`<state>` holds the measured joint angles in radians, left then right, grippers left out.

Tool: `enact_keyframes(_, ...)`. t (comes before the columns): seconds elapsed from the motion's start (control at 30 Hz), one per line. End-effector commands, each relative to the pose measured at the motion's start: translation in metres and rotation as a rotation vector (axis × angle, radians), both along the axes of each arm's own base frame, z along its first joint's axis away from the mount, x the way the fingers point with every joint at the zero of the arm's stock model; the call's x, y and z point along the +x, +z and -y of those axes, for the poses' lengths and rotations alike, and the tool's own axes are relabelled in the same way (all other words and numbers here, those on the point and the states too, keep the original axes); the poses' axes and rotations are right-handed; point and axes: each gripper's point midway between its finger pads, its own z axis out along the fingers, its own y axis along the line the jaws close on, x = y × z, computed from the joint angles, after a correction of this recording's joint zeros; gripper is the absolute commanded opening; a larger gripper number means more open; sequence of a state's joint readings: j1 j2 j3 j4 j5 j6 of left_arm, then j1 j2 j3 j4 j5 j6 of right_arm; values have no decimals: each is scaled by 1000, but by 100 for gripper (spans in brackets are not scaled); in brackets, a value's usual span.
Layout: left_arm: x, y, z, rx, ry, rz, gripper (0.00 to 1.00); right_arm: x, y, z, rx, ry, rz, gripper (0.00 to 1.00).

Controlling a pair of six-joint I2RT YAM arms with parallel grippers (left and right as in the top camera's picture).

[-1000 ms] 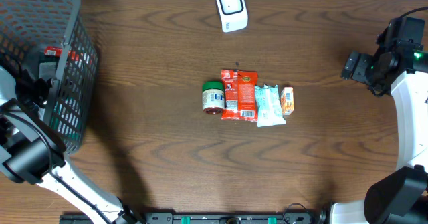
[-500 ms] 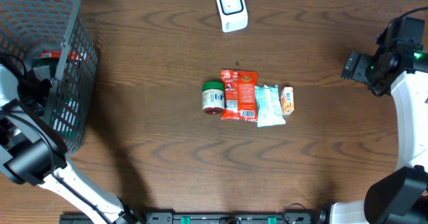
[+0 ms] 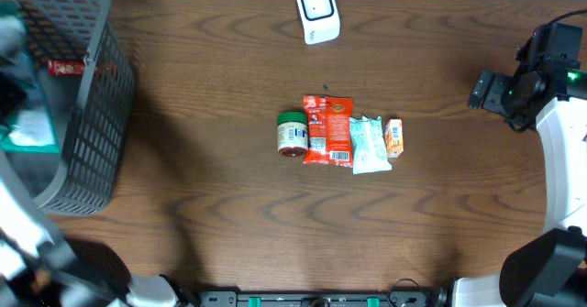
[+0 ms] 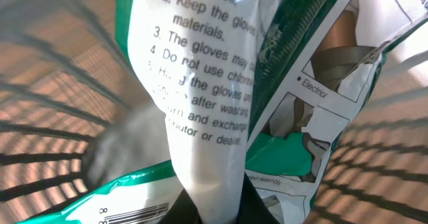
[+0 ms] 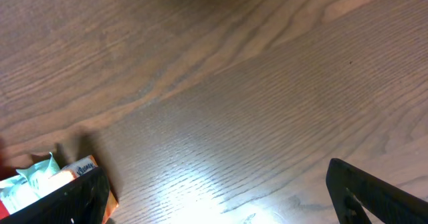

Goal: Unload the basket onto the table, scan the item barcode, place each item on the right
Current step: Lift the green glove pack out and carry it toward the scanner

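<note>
Above the basket (image 3: 96, 133) at the left edge of the desk (image 3: 220, 224), the left gripper (image 4: 212, 204) pinches its fingers on the lower fold of a glove packet (image 4: 200, 110). The packet is white and green, printed with numbered instructions and line drawings. Its barcode (image 4: 134, 214) is cut off at the bottom of the wrist view, and from overhead the arm and packet blur. Far across, by the right edge, the right gripper (image 5: 221, 197) hangs with fingers spread.

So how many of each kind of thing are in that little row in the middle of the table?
Jar: 1
Packets: 2, red packet and pale packet
Small orange box: 1
Total: 4
</note>
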<state>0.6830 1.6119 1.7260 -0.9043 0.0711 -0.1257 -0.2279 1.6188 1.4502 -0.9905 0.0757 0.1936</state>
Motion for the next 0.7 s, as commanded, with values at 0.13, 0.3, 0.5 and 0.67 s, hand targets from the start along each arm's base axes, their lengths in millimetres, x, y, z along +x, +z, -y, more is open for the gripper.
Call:
enact_keyframes(0.13,-45,96,41,15,135,277,7,1,4,1,-7,-2,10,99)
enact_keyframes(0.3,-52,106,113,-135,-50,326,7,1,4,1,-7,-2,9,99)
enact_keyframes(0.5,-54,76,181,-266,-221,190,7,1,4,1,-7,-2,10,99)
enact_keyframes(0.67,-40,32,234,-336,-389,45,7,1,4,1,-7,-2,10,99)
